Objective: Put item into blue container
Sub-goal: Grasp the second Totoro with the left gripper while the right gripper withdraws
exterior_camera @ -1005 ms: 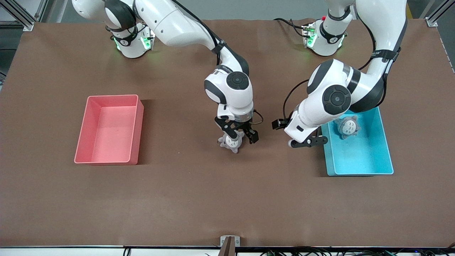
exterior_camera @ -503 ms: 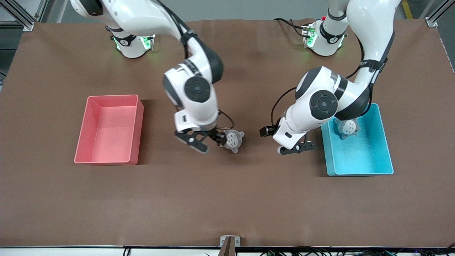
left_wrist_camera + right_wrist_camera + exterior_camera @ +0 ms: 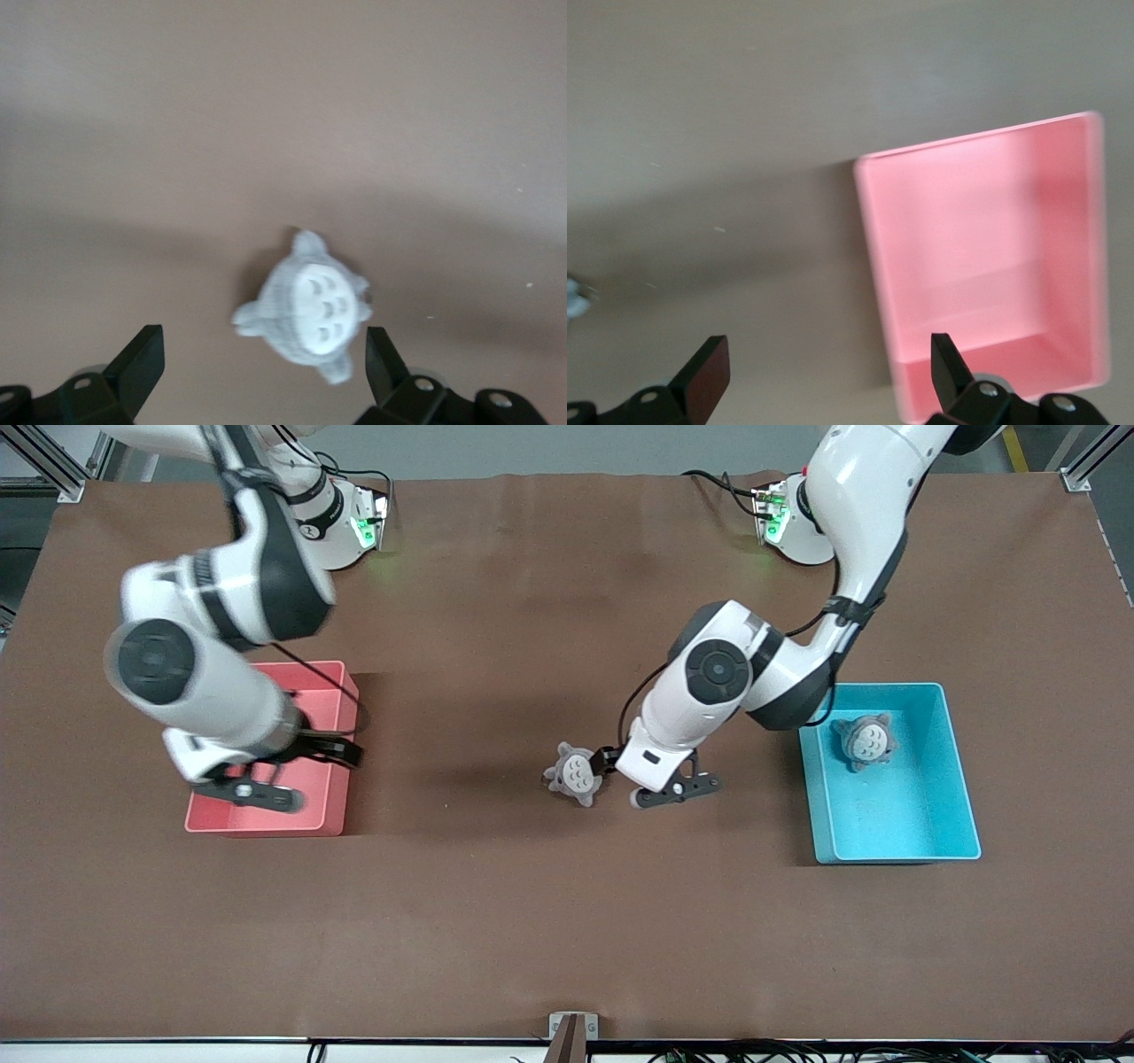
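One grey plush toy (image 3: 574, 773) lies on the table beside the left gripper (image 3: 675, 790), whose jaws are open. Descending off-centre could nudge it away instead of catching it for the blue container (image 3: 921, 833). The right gripper (image 3: 266, 772) moves open-jawed over the pink bin (image 3: 223, 815).

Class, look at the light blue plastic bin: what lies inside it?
Inside the light blue rectangular plastic bin lies one small grey plush toy with a white belly, near the wall farther from the front camera. The rest of its floor shows bare; nothing covers it.

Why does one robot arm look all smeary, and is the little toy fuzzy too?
Front view: the right arm is smeared by motion blur over the pink bin; the left arm looks sharp. Left wrist view: the grey toy on the table looks soft and fuzzy. Right wrist view: the pink bin's edges are blurred.
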### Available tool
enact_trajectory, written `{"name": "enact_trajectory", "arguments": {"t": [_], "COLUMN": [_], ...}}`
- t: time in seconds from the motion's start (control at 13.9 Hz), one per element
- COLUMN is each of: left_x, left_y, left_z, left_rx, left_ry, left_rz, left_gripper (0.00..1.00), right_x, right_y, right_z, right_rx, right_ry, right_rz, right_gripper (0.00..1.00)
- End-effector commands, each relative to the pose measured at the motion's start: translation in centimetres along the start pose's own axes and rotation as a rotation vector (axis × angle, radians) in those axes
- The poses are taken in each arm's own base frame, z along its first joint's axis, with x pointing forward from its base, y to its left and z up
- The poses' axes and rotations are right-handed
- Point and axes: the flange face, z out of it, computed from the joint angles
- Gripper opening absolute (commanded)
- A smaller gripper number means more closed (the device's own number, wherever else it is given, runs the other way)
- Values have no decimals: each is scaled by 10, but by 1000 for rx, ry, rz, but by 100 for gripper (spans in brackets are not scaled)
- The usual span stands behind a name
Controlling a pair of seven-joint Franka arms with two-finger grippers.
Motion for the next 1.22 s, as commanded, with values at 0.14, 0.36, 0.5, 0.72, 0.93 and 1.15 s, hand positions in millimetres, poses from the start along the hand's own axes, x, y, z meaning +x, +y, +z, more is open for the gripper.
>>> {"name": "enact_trajectory", "arguments": {"t": [0.14,0.36,0.5,0.72,0.93,1.15], "left_x": [-30,-49,-47,-40,-39,-37], "left_y": [36,37,34,37,33,28], "left_z": [54,93,100,102,117,128], "left_rx": [-25,35,48,20,22,41], "left_ry": [27,25,36,55,51,58], "left_rz": [-5,18,15,10,7,8], "left_gripper": [100,100,100,100,100,100], "right_x": [-5,-8,-9,-14,-13,-12], "right_y": [126,185,203,206,200,195], "right_z": [-31,-45,-51,-65,-79,-117], "right_rx": [24,30,-11,-43,-25,25], "right_ry": [-28,-44,-34,-25,0,73], "right_rz": [-81,-82,-68,-69,-60,-68], "right_gripper": [100,100,100,100,100,100]}}
